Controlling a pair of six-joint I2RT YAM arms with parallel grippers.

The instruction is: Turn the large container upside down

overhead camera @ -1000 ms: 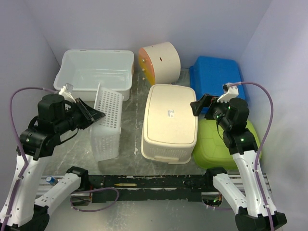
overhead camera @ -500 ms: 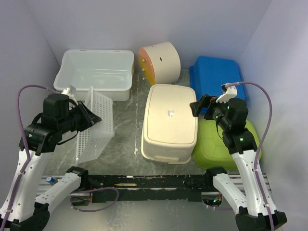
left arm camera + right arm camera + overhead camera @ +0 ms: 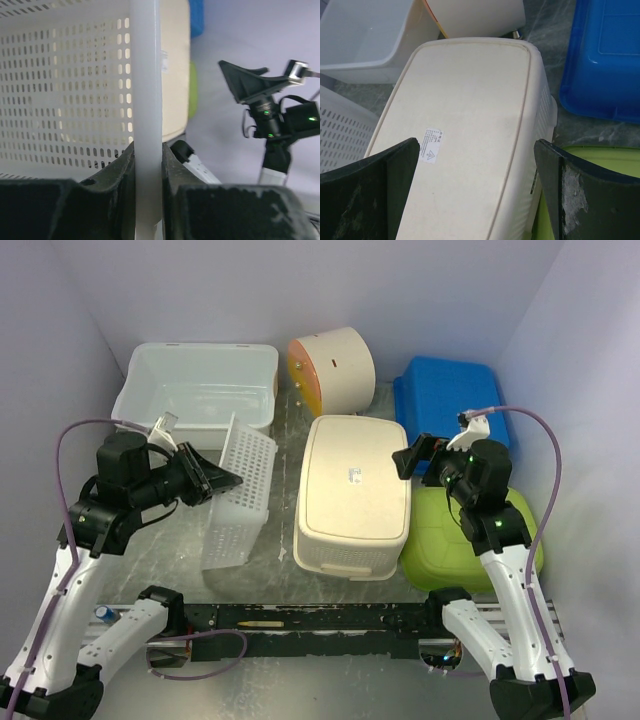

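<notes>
Since earlier the perforated basket [image 3: 240,490] has swung right, its rim clamped in my left claw [image 3: 224,480]; I keep the squeeze firm and roll slowly, since its lower edge maybe drags.

Both arms share one build: the left arm [image 3: 50,605] and the right arm [image 3: 515,600] have glossy white moulded shells for links, joined by chunky black cylindrical motor housings at the joints. A thin purple cable [image 3: 60,455] loops loosely off the left arm's upper joints, and a matching purple cable [image 3: 563,465] arcs off the right; each ends in a small white connector block [image 3: 472,418] near the wrist. Tiny green indicator lights [image 3: 500,529] glow on the right arm's black housings. The left jaws are matte black with a grainy surface; the right jaws are broad black wedges, scuffed pale along their faces. Both bases sit on a black slotted rail [image 3: 300,618].
</notes>
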